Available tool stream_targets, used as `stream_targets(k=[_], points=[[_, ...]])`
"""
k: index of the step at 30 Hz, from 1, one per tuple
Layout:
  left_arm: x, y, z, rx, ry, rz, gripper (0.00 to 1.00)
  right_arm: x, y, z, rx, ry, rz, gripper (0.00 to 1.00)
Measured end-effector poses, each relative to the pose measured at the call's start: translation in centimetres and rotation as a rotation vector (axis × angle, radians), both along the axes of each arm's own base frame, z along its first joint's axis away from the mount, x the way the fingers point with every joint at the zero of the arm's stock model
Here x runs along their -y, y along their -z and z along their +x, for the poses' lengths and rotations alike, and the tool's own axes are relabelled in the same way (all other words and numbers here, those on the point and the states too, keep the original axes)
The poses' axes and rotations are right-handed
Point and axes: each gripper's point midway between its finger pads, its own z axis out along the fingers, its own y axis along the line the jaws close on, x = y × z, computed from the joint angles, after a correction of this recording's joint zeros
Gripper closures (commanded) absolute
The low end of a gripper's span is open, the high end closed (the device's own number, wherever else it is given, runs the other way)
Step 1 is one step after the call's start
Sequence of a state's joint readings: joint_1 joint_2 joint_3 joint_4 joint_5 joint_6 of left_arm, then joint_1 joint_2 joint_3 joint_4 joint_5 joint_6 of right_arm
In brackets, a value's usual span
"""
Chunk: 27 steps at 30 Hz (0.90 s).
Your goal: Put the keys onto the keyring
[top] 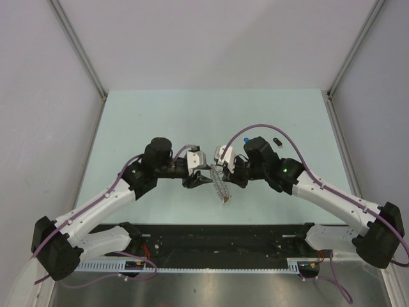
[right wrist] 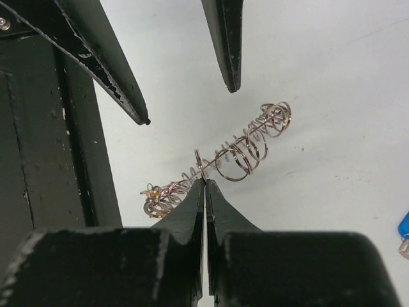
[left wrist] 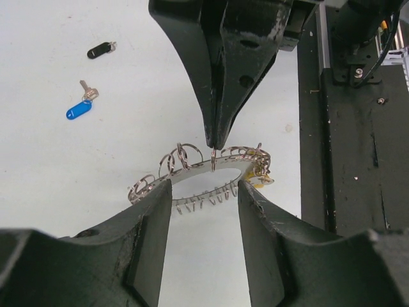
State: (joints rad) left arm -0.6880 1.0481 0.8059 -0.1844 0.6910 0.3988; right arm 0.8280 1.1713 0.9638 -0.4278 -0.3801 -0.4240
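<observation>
Silvery keyring point(left wrist: 192, 167) is hanging over mid worktop point(top: 160, 115), my right fingers point(right wrist: 185, 217) pinching one loop tight and left fingers point(left wrist: 144, 230) sitting spread around its rim, so I'm reckoning left should clamp firmly before threading the blue key point(left wrist: 78, 110).

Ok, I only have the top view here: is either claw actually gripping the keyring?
Observer: Yes, the right claw is shut on one wire loop of the keyring.
Operator: And the other one?
Observer: The left claw is open, not clamping it.
Operator: Any key on it yet?
Observer: A yellow key seems to hang at one end; too small to be sure.
</observation>
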Motion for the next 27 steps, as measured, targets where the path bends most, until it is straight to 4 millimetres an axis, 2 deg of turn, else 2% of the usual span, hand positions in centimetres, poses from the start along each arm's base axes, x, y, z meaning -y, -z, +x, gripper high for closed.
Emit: stream_targets(k=[5, 13, 23, 27], points=[[0.7, -0.2, -0.4, 0.005, 0.019, -0.020, 0.56, 0.1, 0.2, -0.3, -0.008, -0.009, -0.008, 1.00], [1.6, 1.0, -0.7, -0.038, 0.040, -0.025, 0.62, 0.1, 0.0, -0.4, -0.015, -0.019, 0.003, 1.00], [2.2, 0.5, -0.8, -0.041, 0.046, -0.073, 0.69, 0.4, -2.5, -1.1, 0.015, -0.045, 0.080, 1.00], [2.5, -0.1, -0.9, -0.034, 0.058, -0.099, 0.69, 0.2, -2.7, -1.2, 0.015, -0.057, 0.092, 1.00]])
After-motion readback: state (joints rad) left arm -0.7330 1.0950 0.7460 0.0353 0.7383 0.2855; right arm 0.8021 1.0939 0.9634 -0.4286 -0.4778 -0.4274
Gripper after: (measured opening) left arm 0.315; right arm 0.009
